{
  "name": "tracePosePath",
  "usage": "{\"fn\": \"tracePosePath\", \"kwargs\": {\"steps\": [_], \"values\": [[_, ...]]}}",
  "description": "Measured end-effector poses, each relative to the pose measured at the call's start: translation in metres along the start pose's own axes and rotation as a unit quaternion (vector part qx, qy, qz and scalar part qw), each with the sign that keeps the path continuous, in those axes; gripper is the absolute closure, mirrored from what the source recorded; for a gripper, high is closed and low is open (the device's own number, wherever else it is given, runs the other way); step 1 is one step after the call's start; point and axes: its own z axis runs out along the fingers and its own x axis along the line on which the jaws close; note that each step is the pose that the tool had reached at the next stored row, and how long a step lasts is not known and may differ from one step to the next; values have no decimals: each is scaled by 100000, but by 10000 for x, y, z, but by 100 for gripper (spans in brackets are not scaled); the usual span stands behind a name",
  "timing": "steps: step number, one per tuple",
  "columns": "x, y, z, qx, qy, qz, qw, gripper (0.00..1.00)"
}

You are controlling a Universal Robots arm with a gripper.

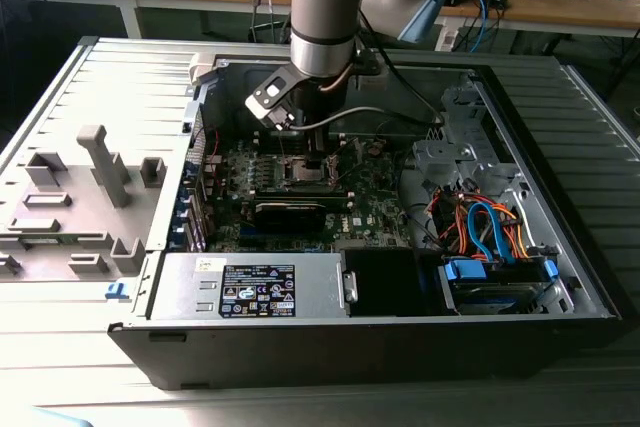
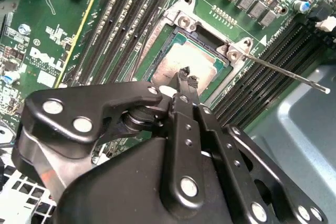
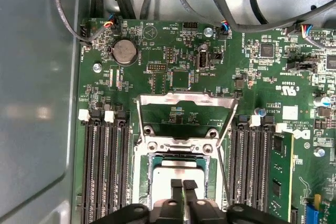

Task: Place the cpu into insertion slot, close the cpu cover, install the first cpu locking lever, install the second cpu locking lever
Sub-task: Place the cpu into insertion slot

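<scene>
In both wrist views gripper (image 3: 182, 183) hides part of cpu (image 3: 163, 174); insertion slot (image 1: 300, 173) indistinct in exterior view.

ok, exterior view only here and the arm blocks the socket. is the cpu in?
Observer: Yes. In the first wrist view the cpu lies flat in the insertion slot.
Operator: Cover down?
Observer: No. The cpu cover is swung back open, clear of the cpu.
Operator: Gripper?
Observer: In the second wrist view the gripper is shut, with its tips over the cpu's metal top. I can't tell whether they touch it.
</scene>
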Motion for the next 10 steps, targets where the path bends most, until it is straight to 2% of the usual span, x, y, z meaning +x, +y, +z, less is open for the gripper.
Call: {"fn": "tracePosePath", "kwargs": {"steps": [1,4,10], "values": [[-1,0,0,-11,-38,-710,99997,89],[-3,0,0,-81,-79,-4051,99918,89],[-3,0,0,-88,-88,-4294,99908,89]]}}
